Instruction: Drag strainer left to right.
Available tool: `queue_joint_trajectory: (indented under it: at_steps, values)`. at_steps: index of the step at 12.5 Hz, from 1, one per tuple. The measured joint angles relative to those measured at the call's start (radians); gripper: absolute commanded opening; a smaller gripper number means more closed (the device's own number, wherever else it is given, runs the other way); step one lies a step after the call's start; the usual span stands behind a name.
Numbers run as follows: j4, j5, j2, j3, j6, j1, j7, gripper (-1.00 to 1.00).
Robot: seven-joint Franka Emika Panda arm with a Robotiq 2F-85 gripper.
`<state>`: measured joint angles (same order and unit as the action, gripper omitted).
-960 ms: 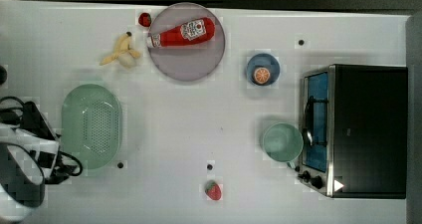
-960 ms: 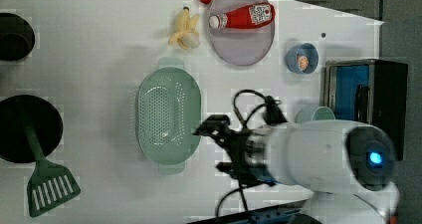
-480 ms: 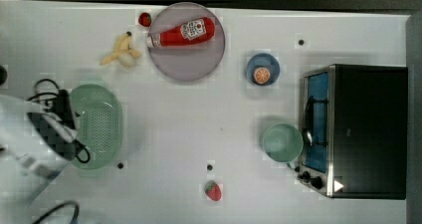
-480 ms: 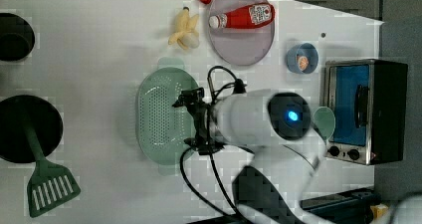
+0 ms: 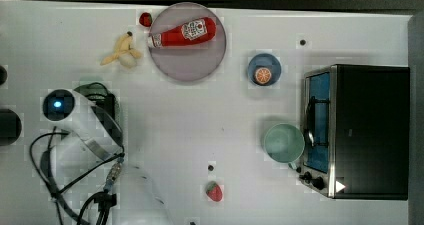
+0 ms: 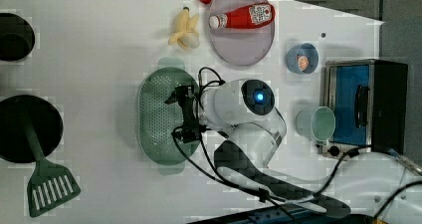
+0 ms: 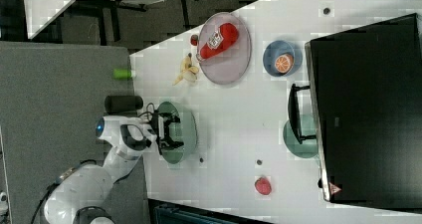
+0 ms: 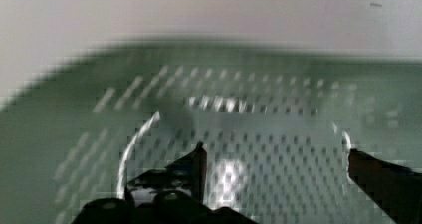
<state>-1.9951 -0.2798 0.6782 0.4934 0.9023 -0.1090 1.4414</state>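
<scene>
Since a second ago your arm has swung in from the table edge, and the gripper (image 6: 182, 113) now hangs released over the strainer (image 6: 160, 115), holding nothing. Directly beneath the claw lies the perforated floor, both fingers (image 8: 196, 159) spread above it, contact unclear. In the left view the strainer's long axis runs top to bottom, with the fingers spread along it. You'll likely drag toward the mint bowl (image 6: 315, 124), well apart at the left view's right.
</scene>
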Motion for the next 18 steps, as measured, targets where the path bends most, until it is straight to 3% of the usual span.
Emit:
queue_joint_trajectory:
  at_steps: [8, 12, 18]
  values:
    - [-0.157, -0.03, -0.106, -0.077, 0.104, 0.039, 0.002, 1.0]
    - [-0.21, -0.029, -0.128, -0.054, 0.156, 0.1, 0.005, 1.0]
    - [-0.347, -0.042, -0.208, -0.091, 0.206, 0.141, -0.027, 1.0]
